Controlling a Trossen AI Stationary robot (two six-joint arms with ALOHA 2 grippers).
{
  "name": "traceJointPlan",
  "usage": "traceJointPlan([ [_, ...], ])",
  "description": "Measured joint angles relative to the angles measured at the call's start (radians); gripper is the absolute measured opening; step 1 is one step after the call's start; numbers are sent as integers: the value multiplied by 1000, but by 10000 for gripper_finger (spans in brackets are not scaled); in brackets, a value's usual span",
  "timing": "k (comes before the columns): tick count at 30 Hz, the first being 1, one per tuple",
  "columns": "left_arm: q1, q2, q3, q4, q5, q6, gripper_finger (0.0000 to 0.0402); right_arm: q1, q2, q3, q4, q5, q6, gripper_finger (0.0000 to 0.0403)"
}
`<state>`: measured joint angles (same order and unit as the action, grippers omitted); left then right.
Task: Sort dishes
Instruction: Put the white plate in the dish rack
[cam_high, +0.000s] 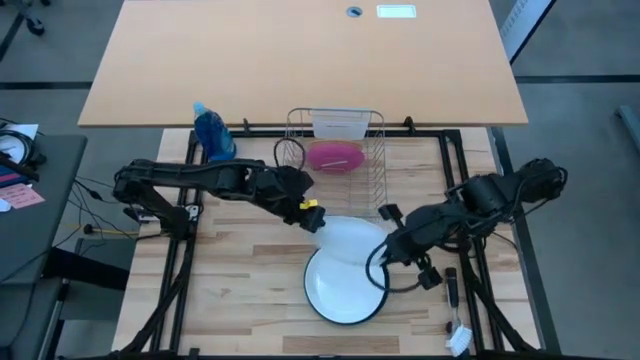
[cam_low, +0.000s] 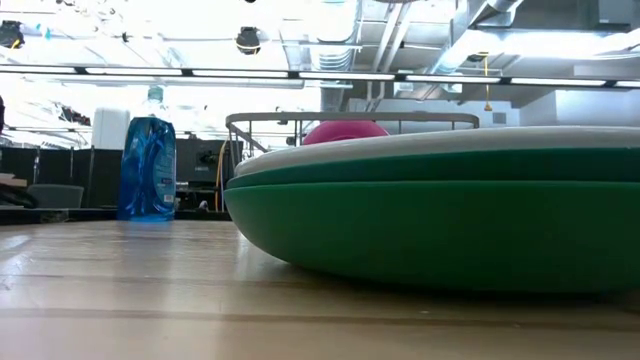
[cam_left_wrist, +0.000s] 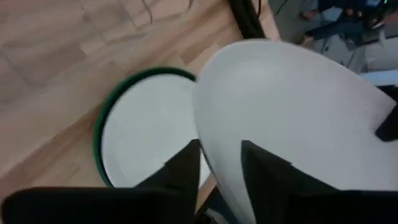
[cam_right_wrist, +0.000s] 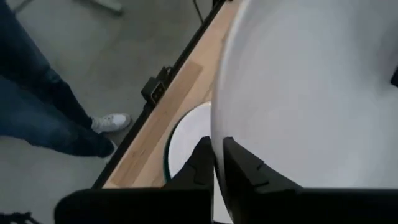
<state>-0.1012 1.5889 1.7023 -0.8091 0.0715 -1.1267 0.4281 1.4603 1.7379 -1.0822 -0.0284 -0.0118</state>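
White plate (cam_high: 352, 243) hangs tilted above the green-rimmed stack (cam_high: 343, 290) at table centre, pinched by the left gripper (cam_high: 318, 222) at ten o'clock and seemingly the right gripper (cam_high: 387, 247) at three.

Both arms are dark, almost black, built of rounded, jointed segments that thicken at the joints. The left arm (cam_high: 190, 180) carries a small yellow marking close to its claw (cam_high: 316, 222), the one bright spot on it. The right arm (cam_high: 480, 205) has black cable looping beside its wrist, near its claw (cam_high: 385, 250), and bundled cable at its base. From the wrist cameras, each claw's fingers (cam_left_wrist: 186, 165) are flat, matte black, angular plates, broad at the base and narrowing toward the tip; the right claw's fingers (cam_right_wrist: 239, 162) show stepped, notched edges.
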Motion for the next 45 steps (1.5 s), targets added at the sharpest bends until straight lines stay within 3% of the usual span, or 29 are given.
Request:
traceJointPlan([
  [4,-2,-44,1,-3,-90,22,142,-23,0,77,-59,8,27,14],
  [9,-2,-131,2,-9,-295,48,180,-71,-1,163,-94,8,54,10],
  [16,-11,-283,2,-10,-627,71,189,-136,-1,241,-151,5,65,4],
  [24,-37,-366,2,-9,-753,175,189,-253,-1,448,-67,-41,95,1],
  [30,-39,-340,2,-10,-757,200,189,-380,-4,616,268,-358,130,1],
  [36,-39,-276,0,-8,-757,193,189,-520,-15,609,716,-665,279,0],
  [41,-39,-222,0,-8,-744,178,189,-612,20,609,1084,-818,507,0],
  [45,-39,-193,0,-7,-727,176,189,-650,69,608,1436,-867,731,0],
])
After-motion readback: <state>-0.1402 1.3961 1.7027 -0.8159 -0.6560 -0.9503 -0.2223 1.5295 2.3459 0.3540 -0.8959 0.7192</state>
